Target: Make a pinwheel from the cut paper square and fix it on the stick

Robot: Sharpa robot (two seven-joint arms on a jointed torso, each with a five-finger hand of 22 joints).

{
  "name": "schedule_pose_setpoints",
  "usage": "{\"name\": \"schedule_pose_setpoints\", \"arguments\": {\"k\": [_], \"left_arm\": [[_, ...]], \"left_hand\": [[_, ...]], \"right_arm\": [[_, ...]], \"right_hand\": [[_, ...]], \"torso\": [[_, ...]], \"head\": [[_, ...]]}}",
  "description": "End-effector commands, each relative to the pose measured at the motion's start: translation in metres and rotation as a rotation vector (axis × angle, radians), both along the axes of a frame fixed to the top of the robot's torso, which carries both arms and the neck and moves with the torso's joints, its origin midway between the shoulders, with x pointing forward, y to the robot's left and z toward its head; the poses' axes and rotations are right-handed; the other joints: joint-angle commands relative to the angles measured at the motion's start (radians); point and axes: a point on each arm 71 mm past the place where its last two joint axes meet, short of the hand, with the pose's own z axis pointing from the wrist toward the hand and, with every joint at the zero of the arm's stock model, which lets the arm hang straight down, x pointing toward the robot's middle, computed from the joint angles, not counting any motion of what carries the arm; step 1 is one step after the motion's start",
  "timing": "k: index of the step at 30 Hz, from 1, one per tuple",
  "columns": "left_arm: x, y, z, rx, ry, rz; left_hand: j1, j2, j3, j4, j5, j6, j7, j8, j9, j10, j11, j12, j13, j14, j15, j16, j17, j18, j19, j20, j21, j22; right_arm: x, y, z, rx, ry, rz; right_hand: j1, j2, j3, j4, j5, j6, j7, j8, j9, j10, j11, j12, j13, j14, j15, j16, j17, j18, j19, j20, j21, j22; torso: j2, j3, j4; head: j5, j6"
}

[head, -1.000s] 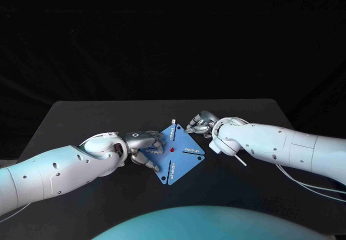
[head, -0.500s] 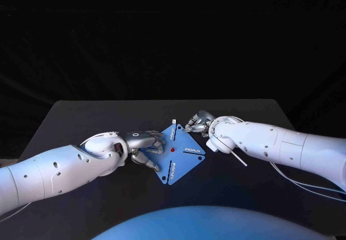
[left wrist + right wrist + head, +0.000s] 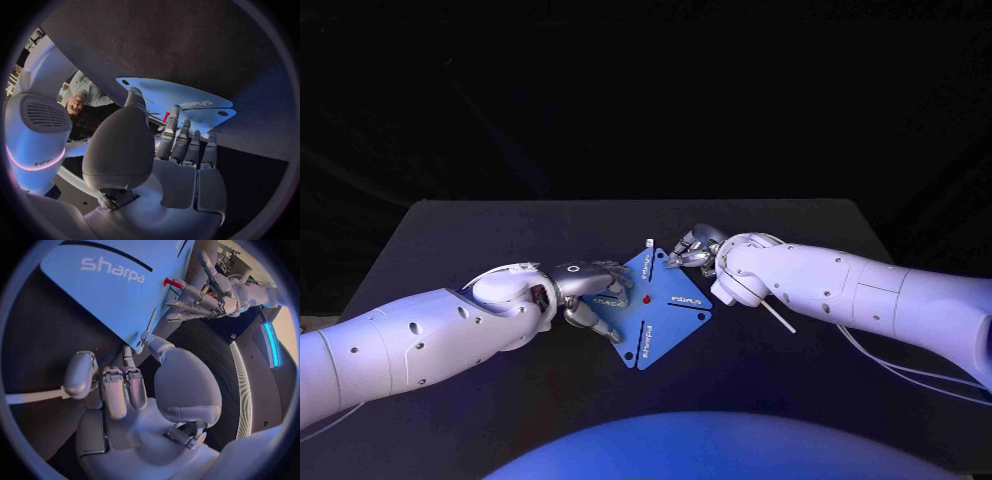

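Head view: black table, left arm and right arm both reaching in over it.

Blue paper square sits mid-table between the two hands. It is turned corner-on like a diamond, with slits cut in from the corners and small print on the flaps.

Left hand is at the square's left corner. Left wrist view: fingers bunched close together with their tips at the paper's edge, and the thumb tip on the paper corner. Can't tell whether that's a real grip or just pressing on the sheet.

Right hand is at the square's far-right corner. Right wrist view: thumb tip and one fingertip meet on that corner, so the paper is pinched there. The other fingers are curled in.

White stick lies on the table under the right forearm, near the square's right corner. In the right wrist view one end runs behind the outermost finger, contact unclear.

Red pin stands at the square's centre, just beside the left fingertips.
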Motion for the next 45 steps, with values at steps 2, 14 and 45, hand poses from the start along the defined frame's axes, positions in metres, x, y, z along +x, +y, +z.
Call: {"name": "schedule_pose_setpoints", "arguments": {"k": [2,14,45], "left_arm": [[-0.0003,-0.0009,-0.0001,0.009,0.01,-0.004],[-0.0002,-0.0006,-0.0005,0.013,0.014,-0.003],[-0.0002,0.0001,-0.0006,0.016,0.016,-0.001]], "left_hand": [[-0.004,-0.005,-0.005,-0.002,-0.003,0.004,0.006,0.005,0.001,-0.009,0.001,-0.005,-0.002,-0.006,0.001,-0.005,-0.001,0.008,0.008,0.002,0.005,0.001],[-0.004,-0.002,-0.004,-0.002,-0.003,0.004,0.006,0.005,0.0,-0.011,0.001,-0.005,-0.002,-0.007,0.001,-0.006,-0.001,0.009,0.008,0.002,0.005,0.001],[-0.005,0.002,-0.001,-0.002,-0.003,0.004,0.007,0.004,0.0,-0.013,0.002,-0.004,-0.002,-0.007,0.002,-0.006,-0.002,0.011,0.008,0.002,0.005,0.001]], "right_arm": [[-0.0024,0.0005,-0.0044,-0.008,0.037,0.018],[-0.0027,0.0024,-0.0017,0.018,0.004,0.011],[-0.0031,0.0058,0.0033,0.052,-0.055,0.022]], "right_hand": [[0.006,0.01,0.003,0.003,0.001,0.007,0.0,-0.001,-0.001,0.103,0.006,0.003,0.263,0.104,0.009,0.004,0.263,-0.015,0.005,0.0,0.008,0.003],[0.047,0.045,0.043,-0.017,-0.004,0.07,-0.022,0.034,0.016,0.103,-0.012,0.003,0.263,0.104,-0.005,0.004,0.263,-0.019,0.016,-0.01,0.028,0.03],[0.108,0.097,0.154,-0.122,-0.08,0.134,-0.055,0.118,0.117,0.103,-0.041,0.003,0.263,0.104,-0.043,0.004,0.263,-0.021,0.019,-0.046,0.034,0.049]], "torso": [[0.0,-0.0001,-0.0006],[0.0,0.0,-0.0013],[0.0,-0.0005,-0.0008]], "head": [[0.001,0.0],[0.003,0.0],[0.004,0.0]]}}
